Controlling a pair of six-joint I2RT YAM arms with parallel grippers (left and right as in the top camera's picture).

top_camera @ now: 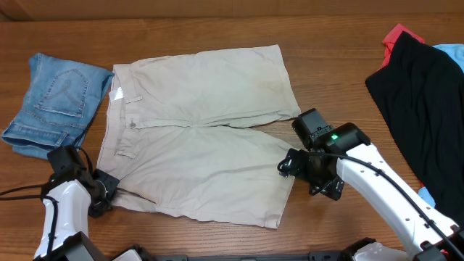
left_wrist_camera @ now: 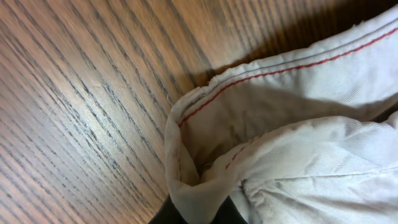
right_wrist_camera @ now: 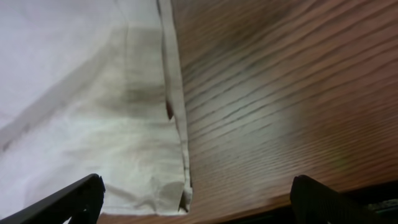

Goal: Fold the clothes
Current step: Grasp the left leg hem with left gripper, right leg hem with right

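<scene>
Pinched cloth fills the left tool (left_wrist_camera: pixel 198 210), clenched on the khaki shorts (top_camera: pixel 196 130) (waistband-end corner); right tool (right_wrist_camera: pixel 199 194) gapes released over the leg hem

1 khaki shorts (top_camera: pixel 203 123), 1 denim shorts (top_camera: pixel 54 101), 1 blk garment (top_camera: pixel 428 109), 2 grippers (top_camera: pixel 109 190) (top_camera: pixel 284 165).

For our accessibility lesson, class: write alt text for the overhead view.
Pale beige shorts lie spread flat on a wooden table, the left arm's fingers shut on their near waistband corner and the right arm's fingers open at a leg hem. Folded jeans lie far left; black, red and blue clothes far right.
</scene>
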